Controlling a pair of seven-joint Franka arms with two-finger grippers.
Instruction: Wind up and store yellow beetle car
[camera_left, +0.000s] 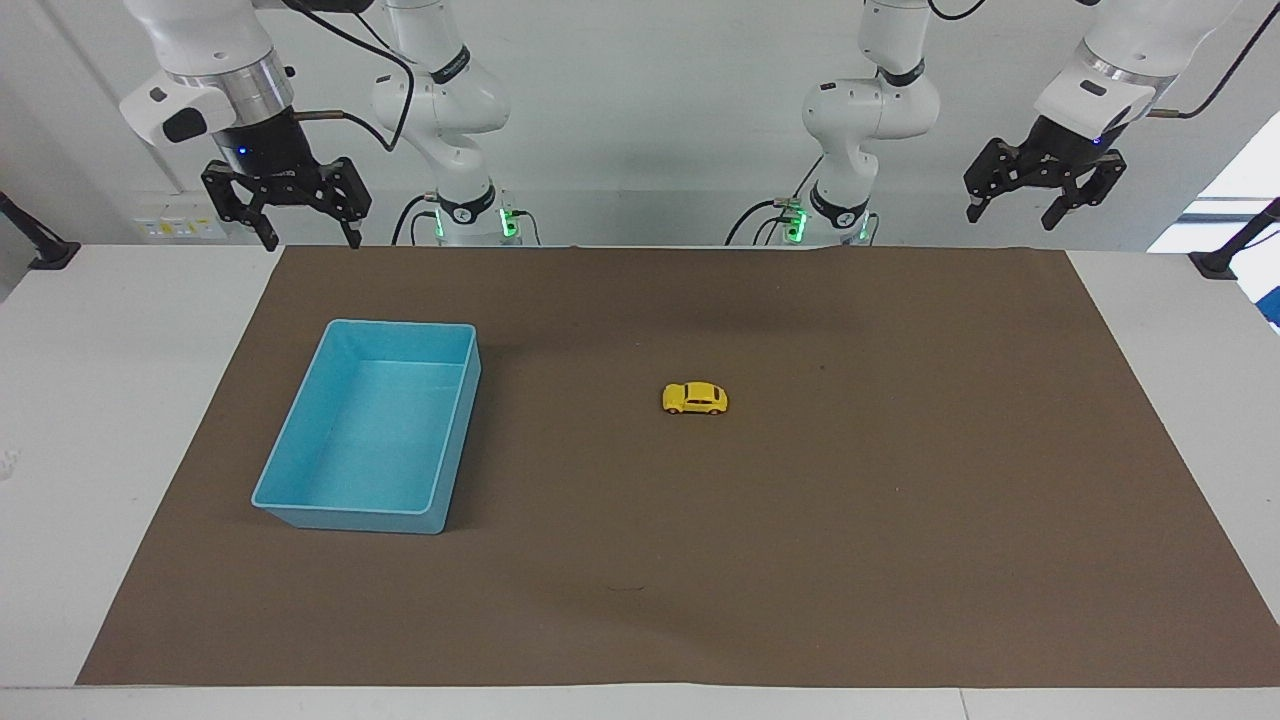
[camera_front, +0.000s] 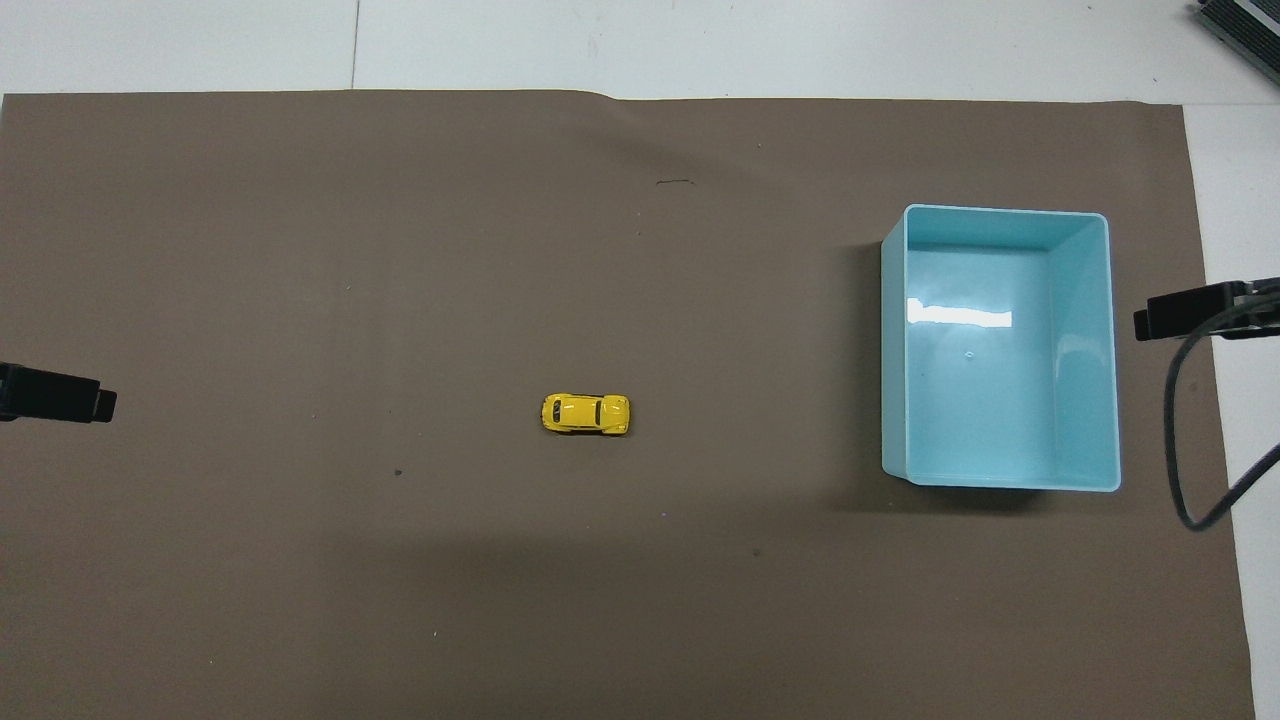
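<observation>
So the white counter (camera_left: 120, 420) is mostly covered by a big brown paper mat (camera_left: 800, 520) with a crease along the edge farthest from the robots, there's a plain white wall (camera_left: 650, 120) up by the arm bases, and the yellow beetle car (camera_left: 695, 398) sits on its wheels roughly mid-mat, side-on to the robots and well apart from the light-blue bin (camera_left: 300, 500), which has nothing in it and sits toward the right arm's end. Both arms are just waiting: the right gripper (camera_left: 308, 240) hangs up over the mat's edge near the bin's end, the left gripper (camera_left: 1012, 217) is raised by the mat's edge at its own end, and both have their fingers spread open with nothing in them.
</observation>
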